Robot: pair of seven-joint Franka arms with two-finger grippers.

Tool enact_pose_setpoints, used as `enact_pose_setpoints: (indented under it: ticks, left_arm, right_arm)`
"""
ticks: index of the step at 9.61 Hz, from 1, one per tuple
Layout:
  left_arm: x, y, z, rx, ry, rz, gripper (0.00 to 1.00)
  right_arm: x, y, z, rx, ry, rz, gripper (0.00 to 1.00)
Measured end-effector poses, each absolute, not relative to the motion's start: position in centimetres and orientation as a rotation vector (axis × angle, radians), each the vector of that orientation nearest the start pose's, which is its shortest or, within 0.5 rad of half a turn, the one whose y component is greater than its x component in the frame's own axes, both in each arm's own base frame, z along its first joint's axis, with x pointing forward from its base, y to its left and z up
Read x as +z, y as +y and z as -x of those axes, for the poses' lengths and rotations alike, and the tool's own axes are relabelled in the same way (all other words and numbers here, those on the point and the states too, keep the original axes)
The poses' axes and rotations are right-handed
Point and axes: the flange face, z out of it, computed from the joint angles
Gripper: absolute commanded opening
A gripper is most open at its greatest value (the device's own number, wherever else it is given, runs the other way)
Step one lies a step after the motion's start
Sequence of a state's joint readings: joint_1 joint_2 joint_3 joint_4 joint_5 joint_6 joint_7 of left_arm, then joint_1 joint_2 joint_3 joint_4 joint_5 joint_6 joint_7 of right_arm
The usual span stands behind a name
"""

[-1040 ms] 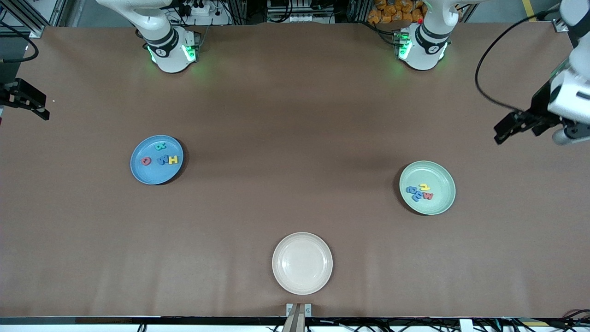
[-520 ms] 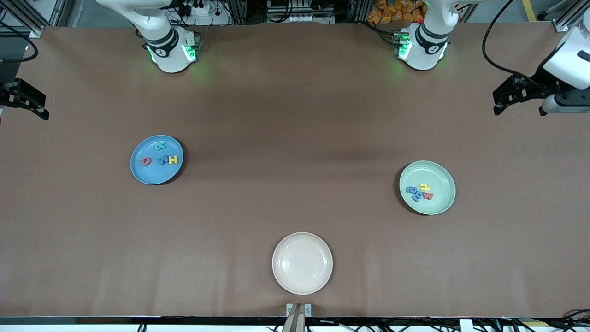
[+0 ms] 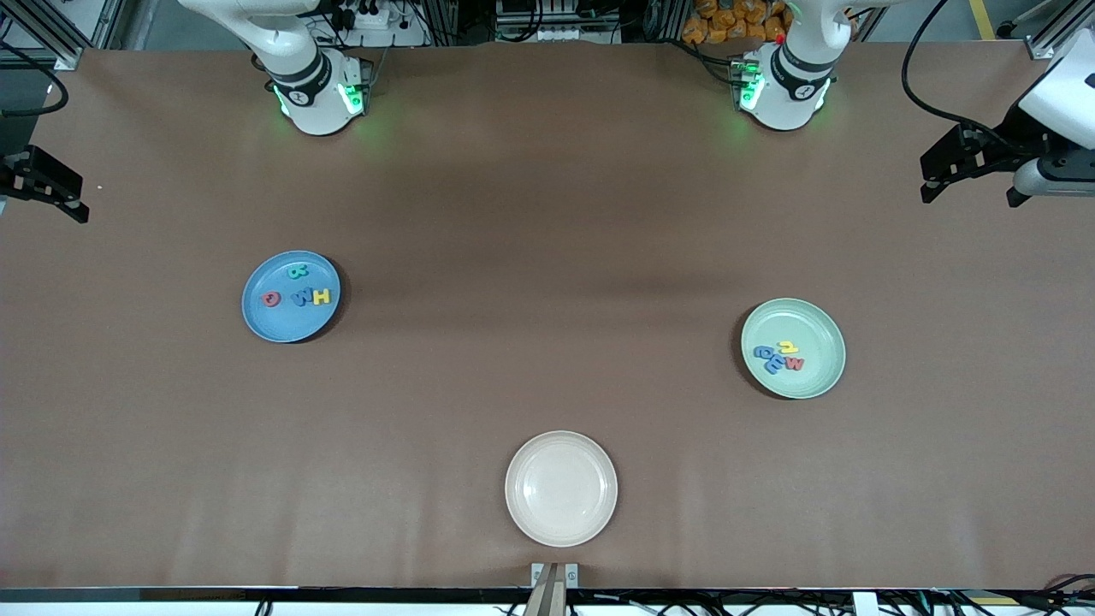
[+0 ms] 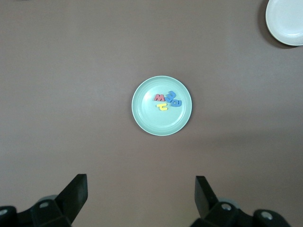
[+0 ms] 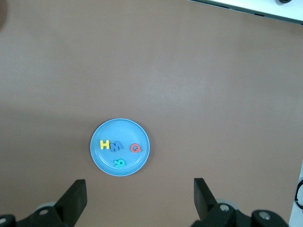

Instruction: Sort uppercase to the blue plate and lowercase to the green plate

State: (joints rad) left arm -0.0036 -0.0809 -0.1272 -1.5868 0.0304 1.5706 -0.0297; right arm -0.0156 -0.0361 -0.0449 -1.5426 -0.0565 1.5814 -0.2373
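Right tool (image 3: 47, 195): raised over the worktop's (image 3: 530, 257) edge at the right arm's end, well apart from every plate. Fingers (image 5: 75, 198) spread wide, nothing between them. The arm waits.

Blue plate (image 3: 291, 297): round, raised rim, flat on the worktop toward the right arm's end. Holds four uppercase letters, all inside the rim:
- red Q (image 3: 271, 299), nearest the right arm's end of the plate;
- blue M (image 3: 301, 298), just beside the Q;
- yellow H (image 3: 322, 297), touching or just beside the M;
- teal R (image 3: 297, 272), farther from the front camera than the row of three.

Cream plate (image 3: 560, 488): round, at mid-worktop, nearest of the three plates to the front camera.

Green plate (image 3: 793, 348): round, pale mint, raised rim, toward the left arm's end. Holds four lowercase letters in a tight cluster:
- blue a (image 3: 763, 352);
- blue m (image 3: 775, 365), just beside the a;
- red w (image 3: 795, 364), touching the blue m;
- yellow n-shaped letter (image 3: 788, 347), just beside the red w, farther from the front camera.

Left tool (image 3: 951, 175): raised over the worktop's edge at the left arm's end, well apart from the green plate. Fingers (image 4: 78, 191) spread wide, nothing held. The arm waits.
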Motion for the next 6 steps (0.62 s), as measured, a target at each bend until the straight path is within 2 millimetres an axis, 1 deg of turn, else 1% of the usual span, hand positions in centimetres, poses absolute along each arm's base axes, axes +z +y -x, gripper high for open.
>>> enact_pose_setpoints:
  ticks: [6]
  left_arm:
    - [65.78, -6.85, -52.73, -0.091, 0.154, 3.102, 1.00]
  right_arm:
    - [65.82, -3.95, -54.34, -0.104, -0.281, 3.193, 1.00]
